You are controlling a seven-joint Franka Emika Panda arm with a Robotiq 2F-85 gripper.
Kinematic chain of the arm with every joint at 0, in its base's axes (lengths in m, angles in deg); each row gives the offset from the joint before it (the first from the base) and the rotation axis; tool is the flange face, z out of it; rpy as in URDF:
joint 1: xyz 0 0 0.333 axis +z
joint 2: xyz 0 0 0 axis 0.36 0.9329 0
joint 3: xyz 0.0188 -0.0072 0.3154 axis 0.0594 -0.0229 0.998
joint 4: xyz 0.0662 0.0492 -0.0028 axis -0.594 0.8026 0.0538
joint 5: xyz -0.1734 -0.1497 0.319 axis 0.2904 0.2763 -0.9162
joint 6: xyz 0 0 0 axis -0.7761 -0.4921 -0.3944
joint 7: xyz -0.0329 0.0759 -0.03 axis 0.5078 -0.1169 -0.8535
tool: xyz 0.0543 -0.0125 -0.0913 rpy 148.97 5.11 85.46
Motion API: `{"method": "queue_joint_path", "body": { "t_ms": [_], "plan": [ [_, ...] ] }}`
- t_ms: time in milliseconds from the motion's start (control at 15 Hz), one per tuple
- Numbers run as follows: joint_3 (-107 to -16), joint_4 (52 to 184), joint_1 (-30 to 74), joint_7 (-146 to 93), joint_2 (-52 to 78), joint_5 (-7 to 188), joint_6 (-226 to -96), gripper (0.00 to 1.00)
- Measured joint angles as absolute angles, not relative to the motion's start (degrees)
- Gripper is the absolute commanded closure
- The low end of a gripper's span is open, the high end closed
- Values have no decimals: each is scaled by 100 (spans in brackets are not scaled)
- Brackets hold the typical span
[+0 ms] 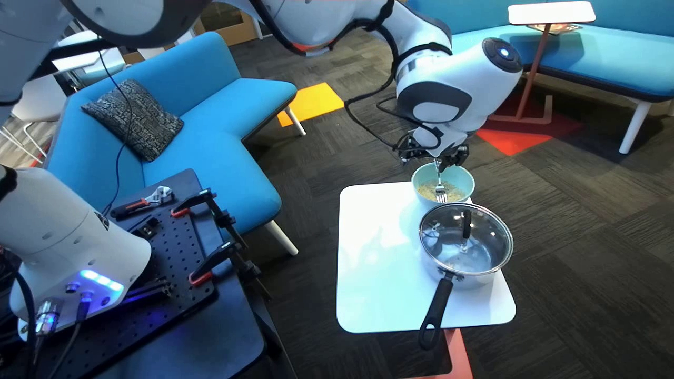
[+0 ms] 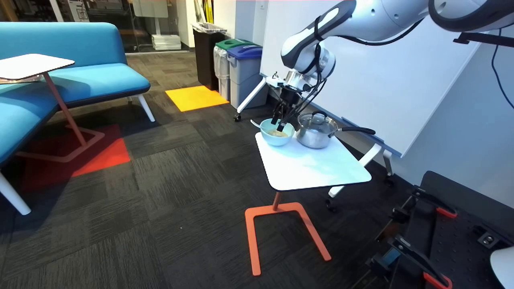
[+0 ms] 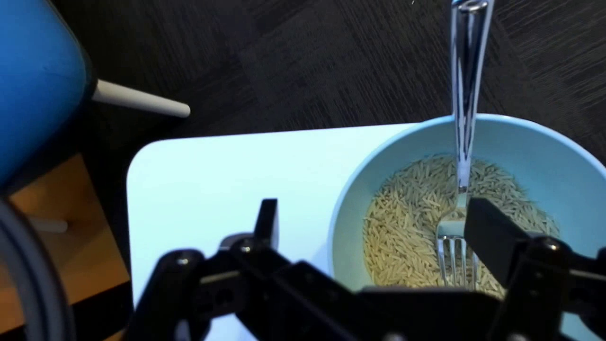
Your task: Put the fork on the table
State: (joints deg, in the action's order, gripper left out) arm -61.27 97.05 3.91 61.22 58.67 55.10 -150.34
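Observation:
The grey metal fork [image 1: 440, 190] rests in the pale blue bowl with its tines on the rice and its handle leaning over the rim; it also shows in the wrist view [image 3: 465, 104] and in an exterior view [image 2: 255, 124]. The bowl [image 1: 470, 185] stands at a corner of the white table [image 1: 374, 263]. The table top also shows in the wrist view [image 3: 203, 189]. My gripper [image 3: 374, 215] is open and empty above the bowl. In the wrist view its right finger covers part of the fork's head, and its left finger appears left of the bowl, over the table.
A steel pan [image 1: 463, 247] with a glass lid stands on the table close beside the bowl. Its black handle [image 1: 436, 313] sticks out past the table edge. A blue sofa [image 1: 210, 152] and a whiteboard [image 2: 385, 64] stand around the table.

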Motion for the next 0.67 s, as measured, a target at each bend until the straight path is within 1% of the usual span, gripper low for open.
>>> {"method": "queue_joint_path", "body": {
  "t_ms": [400,533,667],
  "plan": [
    [-5783,9592,120,6696,5871,4352,-14959,0],
    [-5627,9611,101,6681,5861,3744,-15129,0],
    [-5418,9678,114,6378,5838,3059,-15569,0]
  ]
}}
